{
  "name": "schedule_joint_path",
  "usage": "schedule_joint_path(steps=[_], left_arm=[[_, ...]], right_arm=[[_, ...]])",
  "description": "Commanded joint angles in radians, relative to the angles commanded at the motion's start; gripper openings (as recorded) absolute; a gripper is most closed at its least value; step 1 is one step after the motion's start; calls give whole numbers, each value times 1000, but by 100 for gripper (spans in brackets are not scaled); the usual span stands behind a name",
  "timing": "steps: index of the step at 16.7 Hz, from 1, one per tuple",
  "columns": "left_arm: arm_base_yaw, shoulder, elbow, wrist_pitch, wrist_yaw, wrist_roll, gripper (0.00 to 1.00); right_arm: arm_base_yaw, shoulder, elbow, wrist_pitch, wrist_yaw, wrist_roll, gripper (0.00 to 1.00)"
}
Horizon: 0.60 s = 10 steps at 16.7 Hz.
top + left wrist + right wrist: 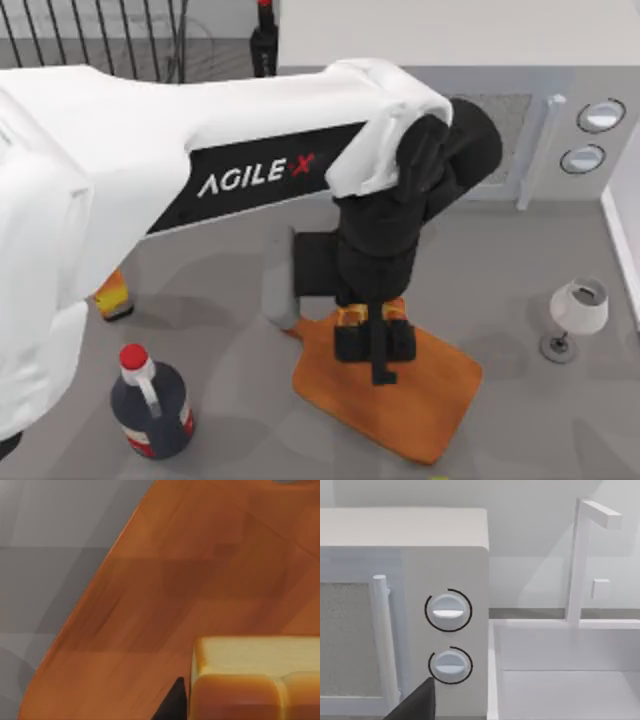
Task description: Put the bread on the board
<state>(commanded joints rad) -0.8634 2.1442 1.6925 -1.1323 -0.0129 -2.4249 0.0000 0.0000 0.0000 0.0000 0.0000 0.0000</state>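
Grey tabletop [520, 300] forms the work surface, with a white microwave [520, 130] at its far edge, toward one o'clock in the top view. You see the reddish-brown wooden cutting board [430, 395] lying just below table centre, its handle end pointing toward ten o'clock. Your left arm reaches across from nine o'clock, and its left gripper [373, 345] hangs directly over the handle end of the board. Its pincer is narrowed onto the bread [350, 315], a golden-brown chunk showing on either side of the black fingers. From the left wrist, the bread [255, 680] sits low over the board's wood grain [175, 580]; whether it touches the surface cannot be told. Carrying therefore looks finished; what remains, by this judgement, is setting down, release and withdrawal. Your right arm is parked facing the microwave dials [448, 610]. A dark red-capped bottle [152, 405] stands at seven o'clock, a small white lamp [577, 315] at three o'clock.
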Motion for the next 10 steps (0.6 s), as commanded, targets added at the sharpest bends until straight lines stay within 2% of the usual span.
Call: schedule_joint_path(steps=[10], left_arm=[[-9, 22, -70, 101, 0, 4, 0]], right_arm=[[0, 0, 0, 0, 0, 0, 100]])
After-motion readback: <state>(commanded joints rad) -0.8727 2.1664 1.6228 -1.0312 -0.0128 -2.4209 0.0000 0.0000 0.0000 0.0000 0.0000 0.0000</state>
